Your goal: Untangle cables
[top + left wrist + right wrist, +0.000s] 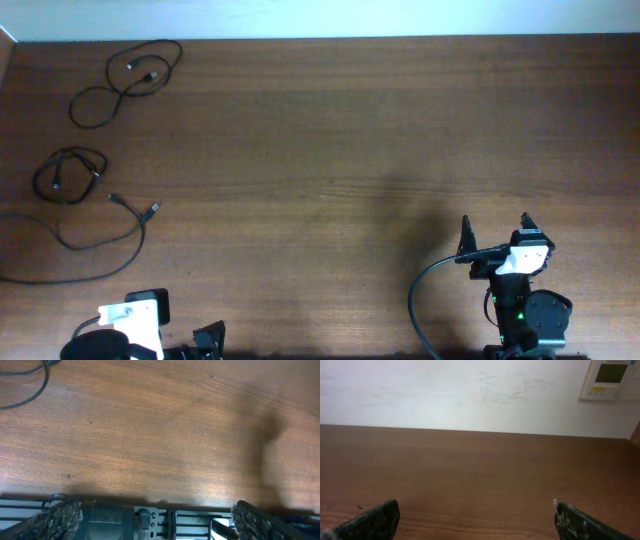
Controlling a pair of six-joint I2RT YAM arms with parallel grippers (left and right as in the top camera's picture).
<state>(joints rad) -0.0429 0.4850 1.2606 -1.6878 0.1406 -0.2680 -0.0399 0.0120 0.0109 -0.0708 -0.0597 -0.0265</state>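
Along the near edge of the table (330, 150), both arms sit pulled back and low, well apart from each other. The left arm is folded at the near-left corner, its white wrist housing over the table's edge. The left tool (157, 504) faces out across the wood, its fingers (57, 517) spread wide with nothing between them. The right arm stands at the near right, forearm upright over its base. The right tool (495, 224) points toward the far wall (470, 390) with its two fingers far apart, also holding nothing.

The cables lie on the left side of the table, well away from both tools, as three separate pieces. A figure-eight loop (122, 90) rests near the far-left corner, its plug ends inside the upper ring. Nearer is a small coil (68, 176). Just below it a long cord (142, 232) curves loosely off the left edge, its plugs beside the coil. One bend of cord shows in the left wrist view's top-left corner.
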